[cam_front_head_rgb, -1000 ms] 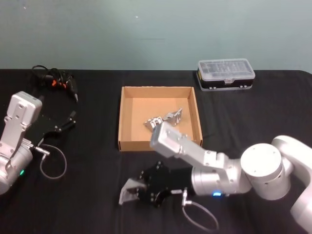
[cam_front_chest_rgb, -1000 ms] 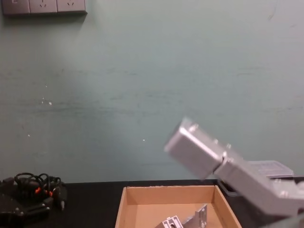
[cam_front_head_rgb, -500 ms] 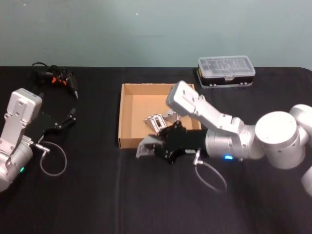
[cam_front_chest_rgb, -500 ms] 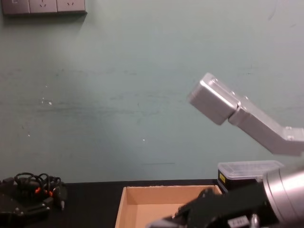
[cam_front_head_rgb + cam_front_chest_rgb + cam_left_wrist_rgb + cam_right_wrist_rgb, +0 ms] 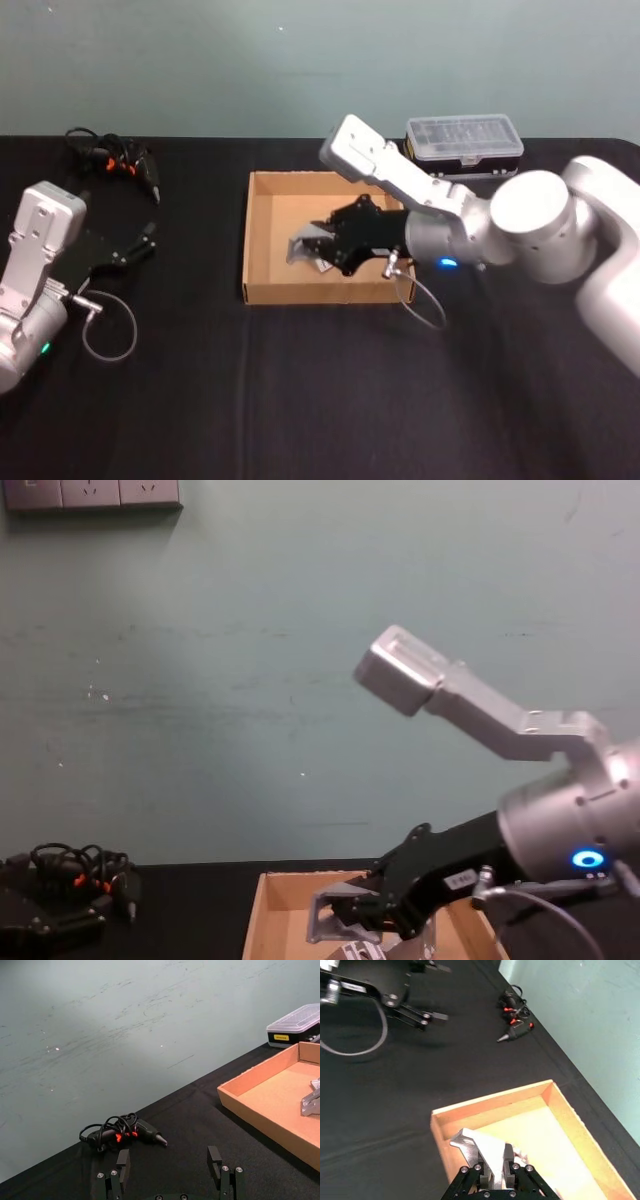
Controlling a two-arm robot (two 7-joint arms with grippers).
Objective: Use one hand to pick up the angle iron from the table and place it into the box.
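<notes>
My right gripper (image 5: pixel 316 250) hangs over the inside of the tan cardboard box (image 5: pixel 262 290), shut on a silver angle iron (image 5: pixel 299 246). In the right wrist view the angle iron (image 5: pixel 471 1142) sticks out past the black fingers (image 5: pixel 508 1156), above the box's near-left corner (image 5: pixel 489 1102). From the chest view the held angle iron (image 5: pixel 322 916) sits just above the box rim (image 5: pixel 262 892), with another silver piece (image 5: pixel 362 950) lying in the box below it. At the left of the black table (image 5: pixel 200 400), my left gripper (image 5: pixel 170 1165) is parked and open.
A black plastic case with a clear lid (image 5: pixel 463 150) stands behind the box to the right. A bundle of black cable with an orange-marked tool (image 5: pixel 113 163) lies at the far left. A grey cable loop (image 5: pixel 108 335) lies by the left arm.
My right gripper has carried the angle iron from the table in front of the box up and back over the front wall, and now holds it above the box's inside. The left arm has not moved.
</notes>
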